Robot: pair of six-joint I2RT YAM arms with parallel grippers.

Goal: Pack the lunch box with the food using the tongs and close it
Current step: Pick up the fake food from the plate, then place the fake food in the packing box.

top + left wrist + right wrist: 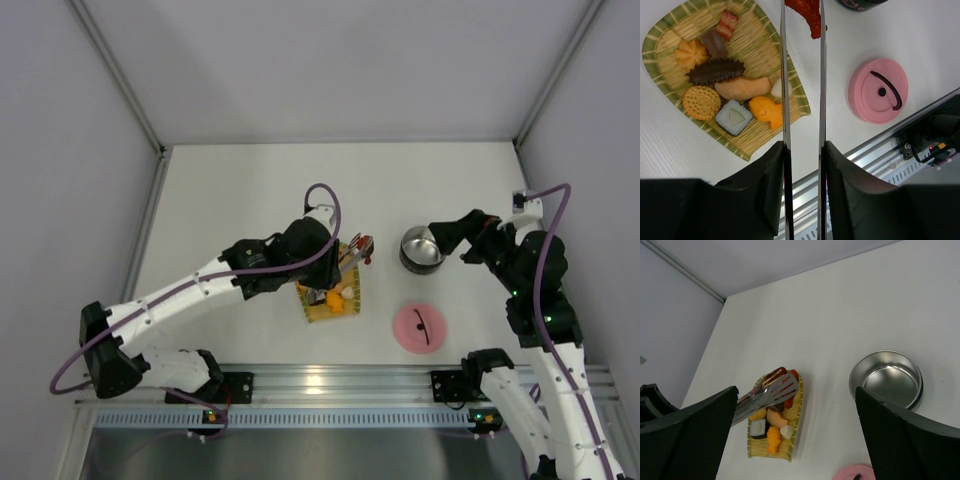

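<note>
Two thin arms of the tongs [784,75] are squeezed by the left tool [804,147], with a red food piece [809,12] pinched at top centre. The right tool [794,410] is held wide near the steel pot [890,382], centre right. The pink lid [878,90] is seen flat on the counter [900,40].

There are 10 food pieces [742,87], 1 tongs [777,390], 1 tray [747,37], 1 pot [890,380], 1 lid [875,95].

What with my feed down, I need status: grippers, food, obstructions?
Left gripper shut on tongs, red food piece pinched at tips. Right gripper open beside lunch box, empty, lid off. Nothing between tongs and box.
</note>
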